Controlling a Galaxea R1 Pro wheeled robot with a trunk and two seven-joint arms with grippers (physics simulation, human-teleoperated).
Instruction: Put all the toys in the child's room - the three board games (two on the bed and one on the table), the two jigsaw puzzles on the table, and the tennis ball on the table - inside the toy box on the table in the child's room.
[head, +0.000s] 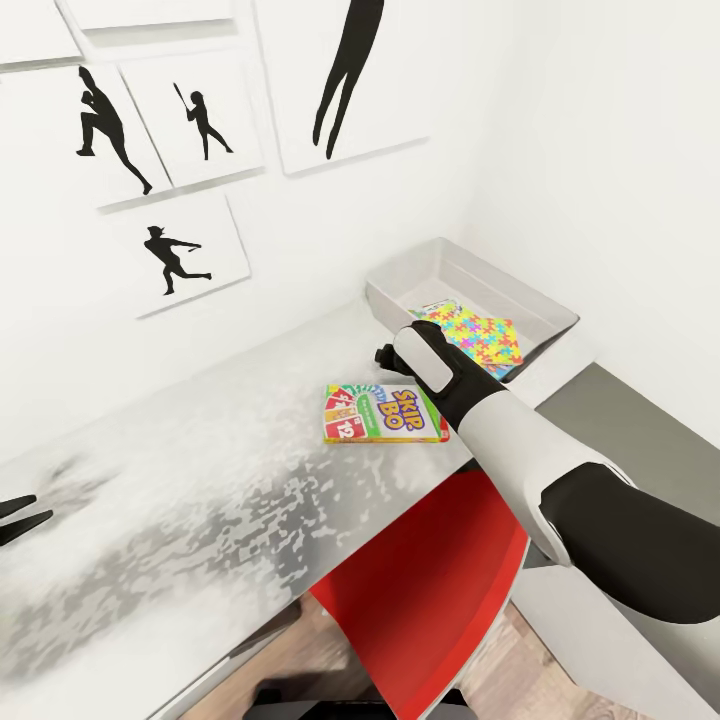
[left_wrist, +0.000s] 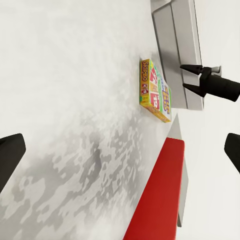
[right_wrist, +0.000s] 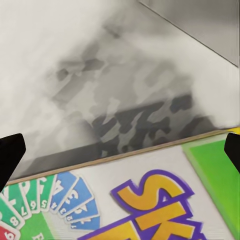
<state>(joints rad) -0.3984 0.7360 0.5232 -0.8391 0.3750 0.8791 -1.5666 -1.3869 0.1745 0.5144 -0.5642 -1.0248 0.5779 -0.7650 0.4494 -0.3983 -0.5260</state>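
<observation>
A Skip-Bo board game box (head: 385, 412) lies flat on the light grey table (head: 200, 470), near its front edge. My right gripper (head: 385, 362) hovers open just over the box's far edge; the left wrist view shows its fingertips (left_wrist: 191, 68) spread apart beside the box (left_wrist: 156, 91). In the right wrist view the box lid (right_wrist: 150, 200) lies close under the gripper (right_wrist: 120, 152). The pale grey toy box (head: 460, 262) stands just beyond, with a multicolour jigsaw puzzle (head: 482, 335) lying in it. My left gripper (head: 20, 515) is open at the table's left, holding nothing.
A red chair (head: 430, 580) is tucked under the table's front edge, below the game box. White walls with black silhouette sports pictures (head: 175, 255) close off the back and right. The dark grey table section (head: 640, 420) runs to the right of the toy box.
</observation>
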